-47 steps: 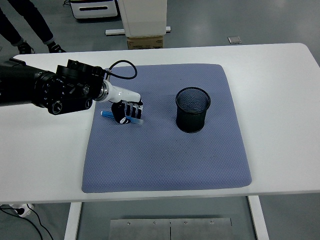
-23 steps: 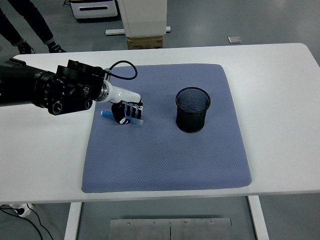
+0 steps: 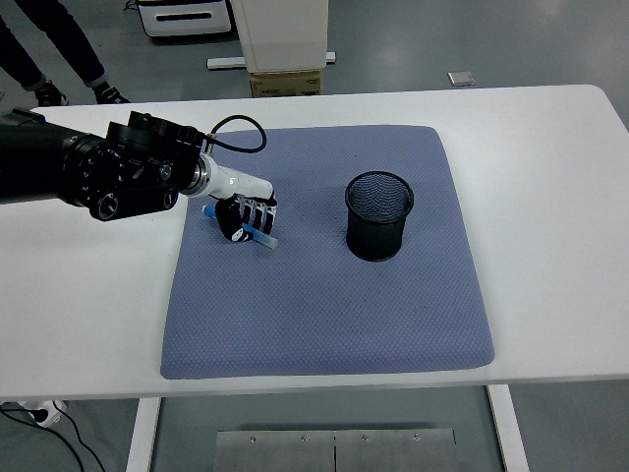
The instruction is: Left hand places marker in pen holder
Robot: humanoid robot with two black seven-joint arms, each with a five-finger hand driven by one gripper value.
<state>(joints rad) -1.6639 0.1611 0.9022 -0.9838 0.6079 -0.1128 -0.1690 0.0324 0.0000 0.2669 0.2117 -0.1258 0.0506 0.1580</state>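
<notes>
- Since the earlier frame, the left hand [image 3: 243, 218] and its forearm have been shifted slightly up and to the left over the mat, and the marker has been tilted with them.
- The marker [image 3: 257, 236] is gripped in the curled fingers [image 3: 257, 210] of the left hand, above the blue-grey mat [image 3: 324, 315], in the mat's far-left part.
- The marker's long axis is set on a diagonal: one blue end [image 3: 208, 209] is seen at the upper left of the hand, and the other end points down and to the right, toward the table's near edge.
- Whether the lower tip touches the mat cannot be told (the hand's shadow falls there).
- The pen holder [image 3: 378, 216], a black mesh cup, is stood upright on the mat, well apart from the marker and to its right.
- The holder's mouth is open, and only mesh is seen inside.
- The mat is laid flat on the white table [image 3: 550, 226].
- A person's legs [image 3: 49, 44] are seen at the top left, beyond the table.
</notes>
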